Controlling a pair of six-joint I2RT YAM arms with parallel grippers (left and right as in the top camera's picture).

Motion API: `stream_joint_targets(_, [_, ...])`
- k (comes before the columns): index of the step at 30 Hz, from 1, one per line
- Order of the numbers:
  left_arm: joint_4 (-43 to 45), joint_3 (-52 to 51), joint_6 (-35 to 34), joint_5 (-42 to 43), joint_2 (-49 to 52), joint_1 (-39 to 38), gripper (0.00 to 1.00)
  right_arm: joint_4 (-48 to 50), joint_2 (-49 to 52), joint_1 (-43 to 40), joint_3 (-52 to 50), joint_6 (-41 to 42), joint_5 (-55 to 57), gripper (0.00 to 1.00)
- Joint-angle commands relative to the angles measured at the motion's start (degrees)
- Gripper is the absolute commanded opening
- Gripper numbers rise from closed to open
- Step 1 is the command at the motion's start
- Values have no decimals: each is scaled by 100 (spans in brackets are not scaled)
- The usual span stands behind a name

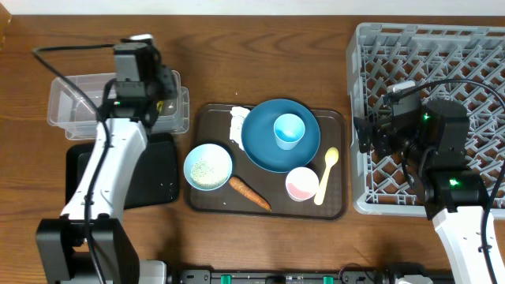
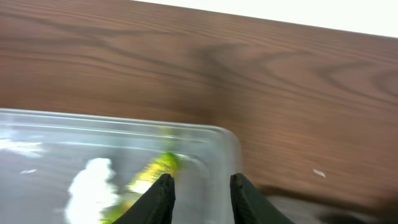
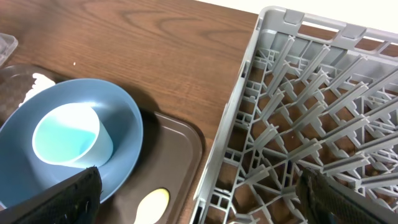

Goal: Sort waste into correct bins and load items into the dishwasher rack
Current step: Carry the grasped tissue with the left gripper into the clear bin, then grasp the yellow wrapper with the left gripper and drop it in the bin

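Observation:
My left gripper (image 1: 160, 95) (image 2: 200, 198) is open and empty over the right end of the clear tub (image 1: 72, 101) (image 2: 205, 140). A yellow-green wrapper (image 2: 159, 168) and a white tissue piece (image 2: 92, 186) lie in the tub. The black tray (image 1: 155, 172) sits in front of it. On the brown serving tray (image 1: 335, 201) are the blue plate (image 1: 268, 150) (image 3: 127, 127) with the light blue cup (image 1: 289, 130) (image 3: 67, 138), a crumpled tissue (image 1: 237, 121), the bowl of rice (image 1: 208, 166), the carrot (image 1: 249, 193), the pink-inside cup (image 1: 302, 183) and the spoon (image 1: 327, 175) (image 3: 152, 204). My right gripper (image 1: 369, 136) (image 3: 211, 199) is open wide and empty over the grey rack's (image 1: 430, 59) (image 3: 292, 106) left edge.
The rack stands just right of the brown tray, their edges close together. The clear tub and the black tray lie left of the brown tray. Bare wooden table (image 1: 260, 63) runs along the back.

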Motion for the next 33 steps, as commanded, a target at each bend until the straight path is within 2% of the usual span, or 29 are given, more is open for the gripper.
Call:
stream_joint_targets(1, [-136, 107, -48, 544, 90, -352, 36, -11, 13, 42, 144, 17, -24, 99])
stream_joint_targets(8, [-334, 107, -186, 586, 577, -1027, 45, -11, 13, 42, 144, 17, -24, 99])
stream_joint_targets(14, [-184, 107, -398, 782, 1191, -1414, 47, -11, 13, 42, 144, 17, -22, 99])
stream_joint_targets(31, [-61, 107, -680, 1032, 2061, -1700, 47, -11, 13, 42, 144, 17, -22, 99])
stream_joint_targets(33, [-85, 107, -680, 1034, 2116, -1725, 42, -11, 15, 42, 144, 17, -22, 99])
